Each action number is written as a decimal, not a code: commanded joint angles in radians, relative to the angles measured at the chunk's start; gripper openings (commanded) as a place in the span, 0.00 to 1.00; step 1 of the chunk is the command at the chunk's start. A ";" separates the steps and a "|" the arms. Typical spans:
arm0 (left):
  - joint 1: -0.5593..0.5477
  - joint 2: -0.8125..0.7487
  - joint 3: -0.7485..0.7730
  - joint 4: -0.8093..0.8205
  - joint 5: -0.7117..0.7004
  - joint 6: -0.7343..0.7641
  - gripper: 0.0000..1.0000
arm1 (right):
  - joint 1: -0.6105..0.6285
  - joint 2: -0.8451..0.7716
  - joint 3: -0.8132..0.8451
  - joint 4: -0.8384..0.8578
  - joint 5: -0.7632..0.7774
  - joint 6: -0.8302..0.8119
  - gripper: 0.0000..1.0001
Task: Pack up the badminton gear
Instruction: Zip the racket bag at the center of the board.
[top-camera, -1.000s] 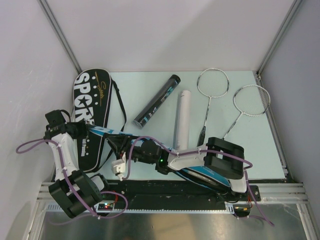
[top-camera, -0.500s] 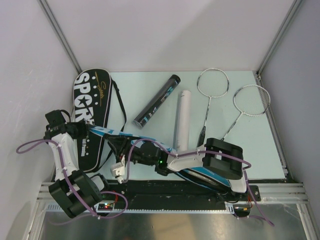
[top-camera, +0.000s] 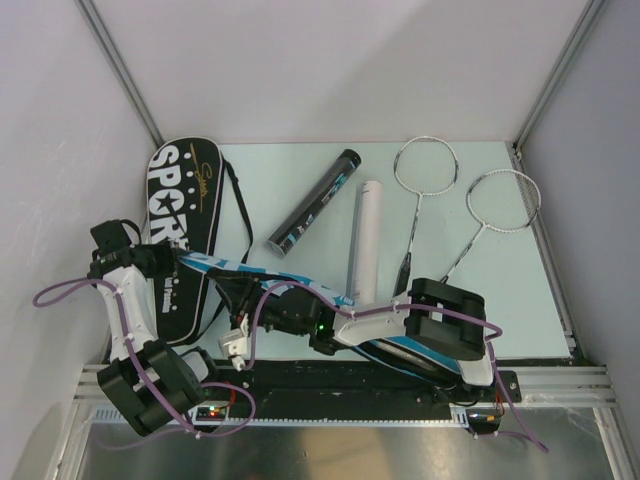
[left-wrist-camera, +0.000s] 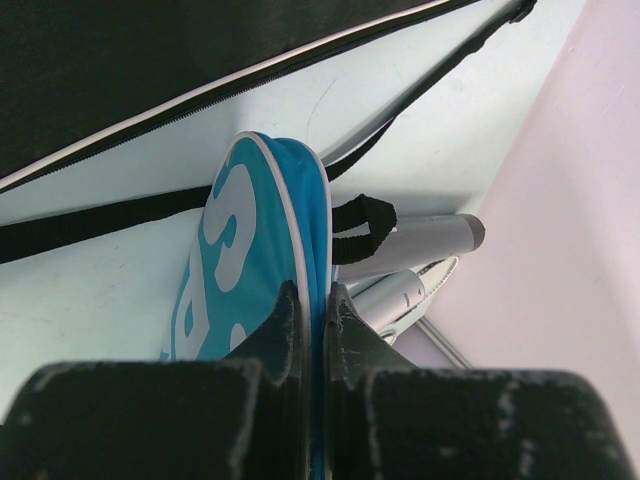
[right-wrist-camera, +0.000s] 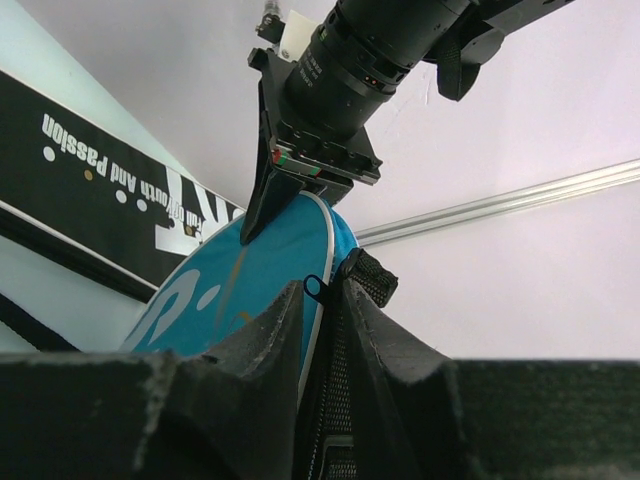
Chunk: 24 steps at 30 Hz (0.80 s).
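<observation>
Evidently both grippers are narrow at the blue cover (top-camera: 215, 264): the left gripper (left-wrist-camera: 312, 322) pinches its rim at the 9 o'clock end, and the right gripper (right-wrist-camera: 320, 318) is part open around the edge beside the zip pull (right-wrist-camera: 314, 288). The fabric looks limp and the left hold is thin, so pulling on it could slip the grip or drag the cover across the strap (top-camera: 244, 215) close by. The black cover (top-camera: 180, 230) lies at 10 o'clock. The black tube (top-camera: 315, 200) and white tube (top-camera: 365, 240) lie toward 12. A racket (top-camera: 425, 165) and a second racket (top-camera: 503, 200) lie side by side at 2, unpacked.
</observation>
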 joint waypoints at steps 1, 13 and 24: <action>0.001 -0.009 0.009 -0.033 0.083 -0.033 0.00 | 0.011 0.017 0.003 0.010 0.033 -0.024 0.26; 0.001 -0.025 0.005 -0.032 0.082 -0.049 0.00 | -0.001 0.040 0.048 -0.012 0.038 -0.016 0.27; 0.002 -0.024 0.003 -0.033 0.089 -0.044 0.00 | -0.004 0.091 0.110 0.020 0.113 -0.039 0.10</action>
